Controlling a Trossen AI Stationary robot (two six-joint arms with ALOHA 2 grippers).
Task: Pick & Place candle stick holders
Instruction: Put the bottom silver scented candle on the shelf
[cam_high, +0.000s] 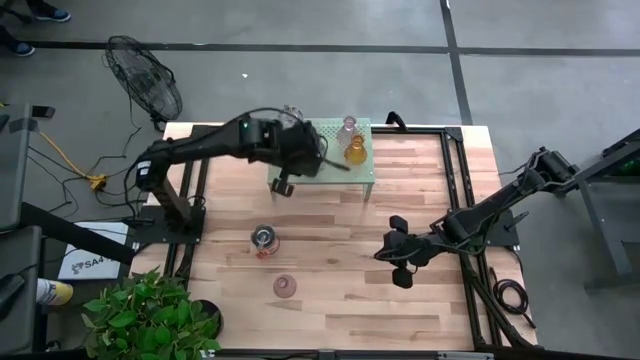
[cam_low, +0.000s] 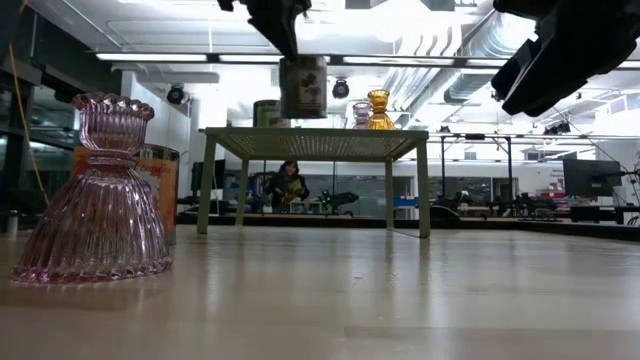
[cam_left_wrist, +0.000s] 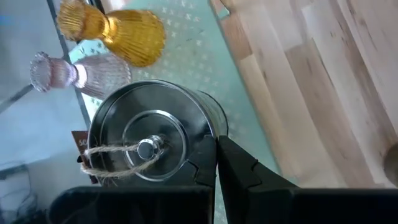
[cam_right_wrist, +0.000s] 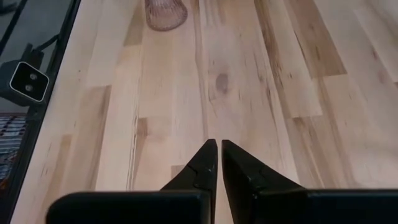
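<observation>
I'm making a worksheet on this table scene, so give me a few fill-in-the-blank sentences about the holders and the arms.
1. The amber holder stands on the green ____.
2. The left gripper is shut on a ____ jar-like holder.
3. The right gripper, holding nothing, has its fingers ____.
4. Bare on the wooden table stands a bell-shaped ____ holder.

Missing words: shelf; silvery; shut; pink

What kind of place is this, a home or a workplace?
Probably a workplace, a robotics lab or workshop: exposed ceiling ducts, a concrete floor with a standing fan, and benches with monitors behind the wooden table.
</observation>
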